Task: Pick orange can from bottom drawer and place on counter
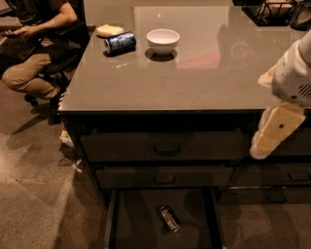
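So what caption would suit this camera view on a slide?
The gripper hangs beside the counter at right; orange can lies in the open bottom drawer.

The gripper (271, 132) hangs by counter (194, 82) front; bottom drawer (138, 223) seems open below.

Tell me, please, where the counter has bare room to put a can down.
The wide front half of the counter, from the white bowl to the front edge, is bare. The far left is crowded: blue can, bowl, yellow object. A wire rack fills the far right corner. The gripper hangs by the front right edge.
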Action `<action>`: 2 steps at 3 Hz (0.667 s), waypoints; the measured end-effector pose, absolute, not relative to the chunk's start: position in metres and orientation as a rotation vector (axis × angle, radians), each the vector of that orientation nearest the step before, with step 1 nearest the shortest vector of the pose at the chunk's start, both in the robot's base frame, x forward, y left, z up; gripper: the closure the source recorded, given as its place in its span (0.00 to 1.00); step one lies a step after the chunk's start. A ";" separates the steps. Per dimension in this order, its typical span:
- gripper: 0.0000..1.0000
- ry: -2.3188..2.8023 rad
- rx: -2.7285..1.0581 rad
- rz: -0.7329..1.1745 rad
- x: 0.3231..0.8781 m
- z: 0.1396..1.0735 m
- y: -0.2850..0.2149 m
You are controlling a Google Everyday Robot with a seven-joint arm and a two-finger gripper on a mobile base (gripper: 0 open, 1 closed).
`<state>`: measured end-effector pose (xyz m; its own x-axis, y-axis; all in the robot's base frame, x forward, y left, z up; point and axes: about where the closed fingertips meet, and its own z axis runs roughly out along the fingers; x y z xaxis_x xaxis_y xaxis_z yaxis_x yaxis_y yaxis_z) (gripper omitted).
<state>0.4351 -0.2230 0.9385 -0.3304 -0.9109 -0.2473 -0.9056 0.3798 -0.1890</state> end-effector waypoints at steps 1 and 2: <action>0.00 2.394 -1.414 0.172 0.422 0.864 -0.225; 0.00 2.341 -1.240 0.311 0.416 0.816 -0.220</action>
